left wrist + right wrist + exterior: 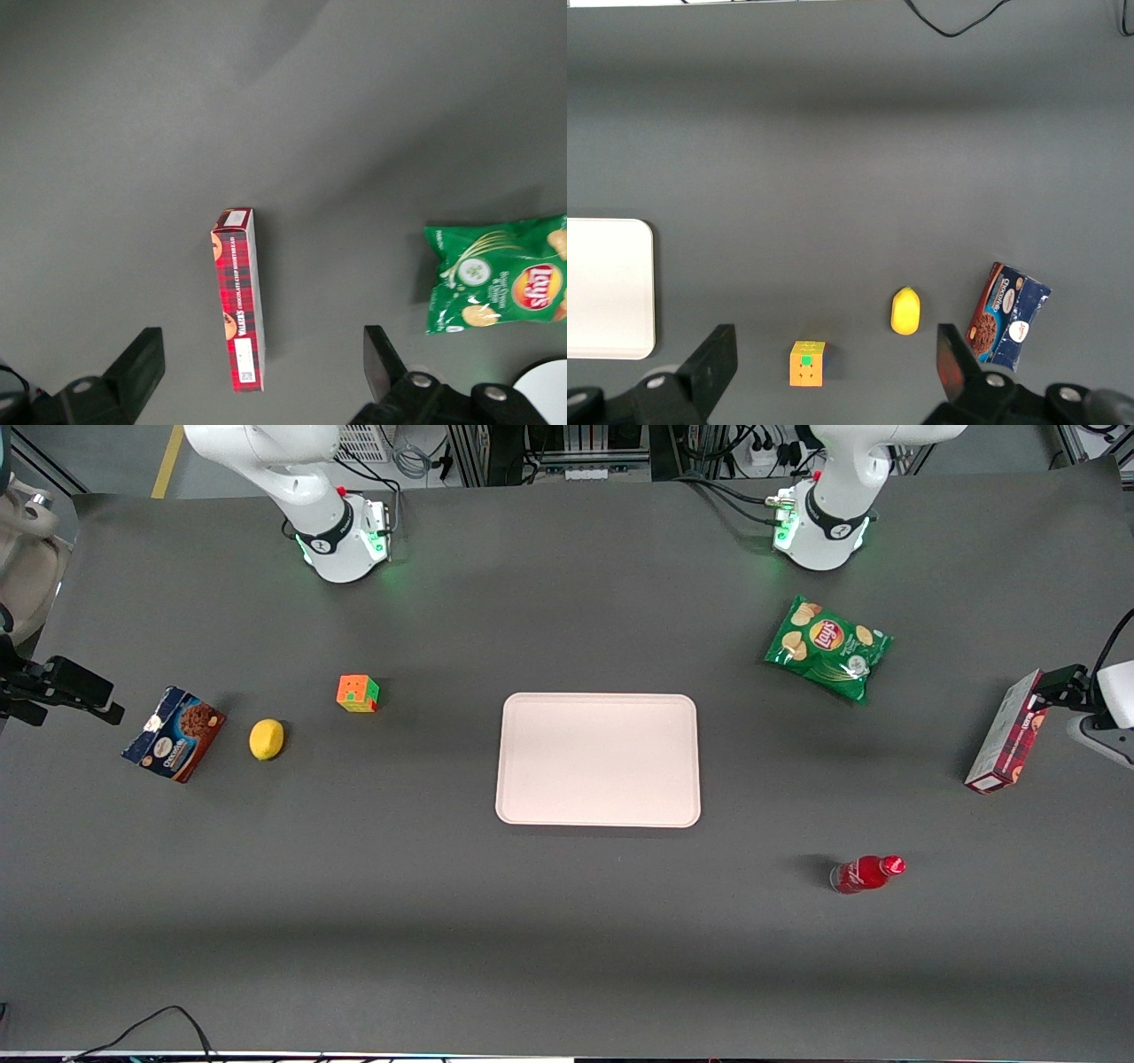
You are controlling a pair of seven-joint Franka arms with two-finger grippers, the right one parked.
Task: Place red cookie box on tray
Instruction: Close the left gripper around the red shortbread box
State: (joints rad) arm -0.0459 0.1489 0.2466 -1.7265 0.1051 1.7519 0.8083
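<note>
The red cookie box (pixel 1005 735) stands on a long narrow side on the dark table, far toward the working arm's end. In the left wrist view the red cookie box (pixel 239 301) shows its plaid face, white side and label strip. My left gripper (pixel 1054 688) hovers above the box's end that is farther from the front camera. The gripper (pixel 261 341) is open, with that end of the box showing between its fingers (pixel 137 359) and touching neither. The pale tray (pixel 598 760) lies at the table's middle with nothing on it.
A green chip bag (pixel 828 646) lies between the tray and the working arm's base. A red bottle (pixel 866 873) lies nearer the front camera. Toward the parked arm's end sit a colour cube (pixel 357 693), a lemon (pixel 267 739) and a blue cookie box (pixel 174 733).
</note>
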